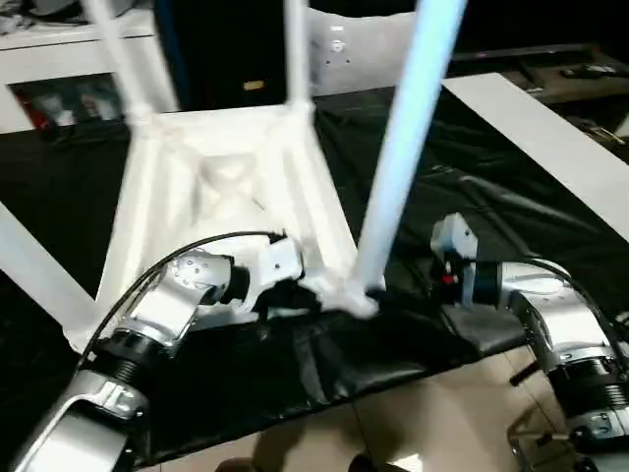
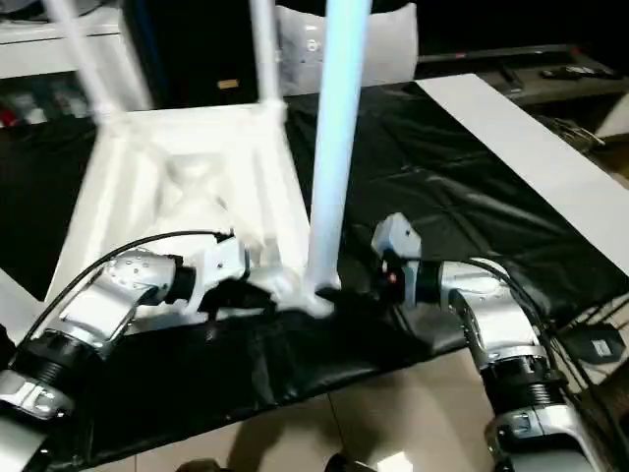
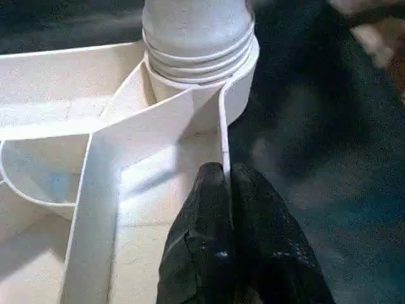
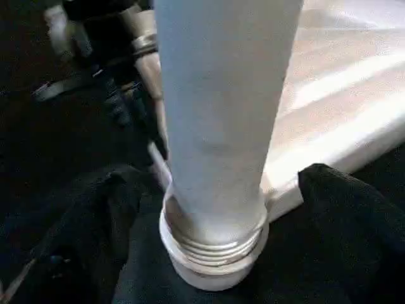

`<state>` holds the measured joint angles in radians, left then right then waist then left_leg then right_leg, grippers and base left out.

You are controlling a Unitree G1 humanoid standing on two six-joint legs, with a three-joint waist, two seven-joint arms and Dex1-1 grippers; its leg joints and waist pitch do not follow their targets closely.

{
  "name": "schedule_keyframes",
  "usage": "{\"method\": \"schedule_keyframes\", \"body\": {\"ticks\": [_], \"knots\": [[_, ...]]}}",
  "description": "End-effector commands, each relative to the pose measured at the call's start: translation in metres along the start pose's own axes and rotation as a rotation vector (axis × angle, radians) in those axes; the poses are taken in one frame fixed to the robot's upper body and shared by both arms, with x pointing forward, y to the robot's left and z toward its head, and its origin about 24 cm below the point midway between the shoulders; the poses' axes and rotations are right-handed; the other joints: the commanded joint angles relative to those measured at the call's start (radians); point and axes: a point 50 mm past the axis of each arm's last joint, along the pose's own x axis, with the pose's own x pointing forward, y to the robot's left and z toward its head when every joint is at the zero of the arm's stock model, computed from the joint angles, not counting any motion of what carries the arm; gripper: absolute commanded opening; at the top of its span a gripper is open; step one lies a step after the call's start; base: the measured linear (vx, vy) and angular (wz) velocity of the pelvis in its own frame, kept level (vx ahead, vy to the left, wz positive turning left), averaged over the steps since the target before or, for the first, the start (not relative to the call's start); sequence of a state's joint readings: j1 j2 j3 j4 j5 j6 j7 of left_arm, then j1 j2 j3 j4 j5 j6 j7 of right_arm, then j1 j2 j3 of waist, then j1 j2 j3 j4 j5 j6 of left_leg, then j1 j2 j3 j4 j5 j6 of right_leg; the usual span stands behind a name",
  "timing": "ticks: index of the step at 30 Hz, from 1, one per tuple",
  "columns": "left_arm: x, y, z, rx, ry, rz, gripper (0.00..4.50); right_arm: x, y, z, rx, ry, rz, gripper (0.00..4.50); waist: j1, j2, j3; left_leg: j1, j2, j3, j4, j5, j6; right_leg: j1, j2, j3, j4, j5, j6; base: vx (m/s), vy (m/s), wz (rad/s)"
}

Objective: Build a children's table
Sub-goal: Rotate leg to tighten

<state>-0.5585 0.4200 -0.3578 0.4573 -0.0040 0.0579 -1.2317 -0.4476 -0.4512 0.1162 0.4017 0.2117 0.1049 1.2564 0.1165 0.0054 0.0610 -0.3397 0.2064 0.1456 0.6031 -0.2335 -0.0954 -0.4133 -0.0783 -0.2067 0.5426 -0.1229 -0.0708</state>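
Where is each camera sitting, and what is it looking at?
Left and right eye views: on the head, looking down at the upside-down white plastic table top; both silver forearms show.
Left wrist view: looks along the left gripper, pinching a thin white rib.
Right wrist view: looks between the open right gripper's fingers.
Shared: the long white tube leg, its threaded collar in the corner socket.

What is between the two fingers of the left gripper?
A thin upright wall of the table top, at the rim beside the corner socket, runs between the left gripper's fingers, which pinch it. The left wrist view shows this.
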Motion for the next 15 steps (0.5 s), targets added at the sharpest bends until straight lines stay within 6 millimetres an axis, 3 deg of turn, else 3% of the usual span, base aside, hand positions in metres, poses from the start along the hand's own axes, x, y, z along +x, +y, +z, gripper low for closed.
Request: {"method": "schedule_keyframes", "body": {"ticks": [1,15], "knots": [[0.0057,-0.0052,0.0080,0.068,0.005,-0.109,0.00,-0.0002,-0.0007,0.0049,-0.003,-0.003,0.051,3.88,-0.003,-0.010,-0.078,-0.004,0.038,0.007,-0.062,-0.010,0.131,0.077,-0.085,0.077,-0.055,-0.368,-0.025,0.000,0.000,0.00],[0.0009,-0.0028,0.0080,0.104,0.020,-0.156,0.00,0.0083,0.0062,0.0044,0.061,0.007,0.229,2.82,0.003,-0.014,-0.078,-0.008,0.033,0.009,-0.062,-0.013,0.106,0.080,-0.082,0.072,-0.061,-0.404,0.008,0.000,0.000,0.00]]}}
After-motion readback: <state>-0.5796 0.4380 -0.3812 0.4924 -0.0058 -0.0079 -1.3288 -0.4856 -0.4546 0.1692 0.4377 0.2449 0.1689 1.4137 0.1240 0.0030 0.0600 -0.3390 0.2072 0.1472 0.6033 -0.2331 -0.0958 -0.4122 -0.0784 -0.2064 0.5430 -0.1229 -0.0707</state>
